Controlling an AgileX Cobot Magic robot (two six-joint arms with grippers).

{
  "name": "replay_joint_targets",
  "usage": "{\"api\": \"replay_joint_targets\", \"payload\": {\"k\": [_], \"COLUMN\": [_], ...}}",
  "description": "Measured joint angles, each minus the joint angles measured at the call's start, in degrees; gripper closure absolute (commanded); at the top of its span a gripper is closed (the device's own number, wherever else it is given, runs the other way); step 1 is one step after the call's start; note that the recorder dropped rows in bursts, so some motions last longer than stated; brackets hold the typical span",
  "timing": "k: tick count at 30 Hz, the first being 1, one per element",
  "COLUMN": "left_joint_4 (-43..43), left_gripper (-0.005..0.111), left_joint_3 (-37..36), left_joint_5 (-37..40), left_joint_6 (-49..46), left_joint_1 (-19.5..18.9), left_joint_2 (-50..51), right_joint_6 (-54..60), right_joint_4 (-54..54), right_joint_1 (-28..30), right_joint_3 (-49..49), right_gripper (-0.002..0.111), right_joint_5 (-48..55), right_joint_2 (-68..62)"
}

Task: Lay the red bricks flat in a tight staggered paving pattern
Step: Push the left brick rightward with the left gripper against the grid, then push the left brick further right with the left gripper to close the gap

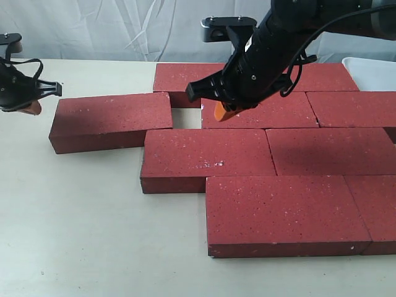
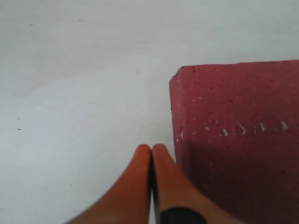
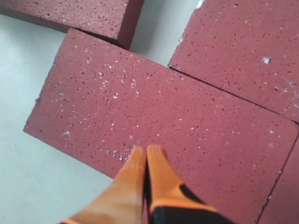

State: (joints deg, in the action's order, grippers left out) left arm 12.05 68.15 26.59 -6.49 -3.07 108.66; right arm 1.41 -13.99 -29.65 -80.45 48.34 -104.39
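Several red bricks [image 1: 281, 213] lie flat in staggered rows at the centre and right. One loose brick [image 1: 111, 120] lies at the left, slightly skewed, with a small gap [image 1: 185, 117] beside its right end. My left gripper [image 1: 30, 109] is shut and empty, just off that brick's left end. In the left wrist view its tips [image 2: 151, 147] sit beside the brick's end face [image 2: 233, 140]. My right gripper [image 1: 220, 113] is shut and empty, hovering near the gap. In the right wrist view it [image 3: 146, 148] is over a brick's top face [image 3: 159, 102]. It does not touch.
A white tray [image 1: 374, 71] stands at the back right behind the bricks. Pale tabletop [image 1: 80, 223] stretches to the left and front of the paving. A white backdrop hangs behind the table.
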Motion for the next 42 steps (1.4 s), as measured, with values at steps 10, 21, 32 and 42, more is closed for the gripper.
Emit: {"api": "replay_joint_targets", "payload": {"k": [10,21,32,42], "left_joint_4": [7.64,8.14,9.09,9.32], "left_gripper": [0.107,0.107,0.107,0.107], "left_joint_3": [0.0,0.0,0.0,0.0], "left_joint_5": [-4.64,-10.16,-17.5,-22.51], "left_joint_6": [0.0,-0.89,-4.65,-4.74], "left_joint_1": [0.0,2.31,5.85,7.11], "left_joint_2": [7.59,9.28,9.32,9.32], "right_joint_6": [0.0,0.19,0.19,0.19], "right_joint_4": [0.0,0.13,0.24,1.23], "right_joint_1": [0.0,0.0,0.0,0.0], "right_joint_3": [0.0,0.0,0.0,0.0], "right_gripper": [0.108,0.108,0.108,0.108], "right_joint_5": [0.1,0.0,0.0,-0.22], "right_joint_2": [0.0,0.0,0.0,0.0]}}
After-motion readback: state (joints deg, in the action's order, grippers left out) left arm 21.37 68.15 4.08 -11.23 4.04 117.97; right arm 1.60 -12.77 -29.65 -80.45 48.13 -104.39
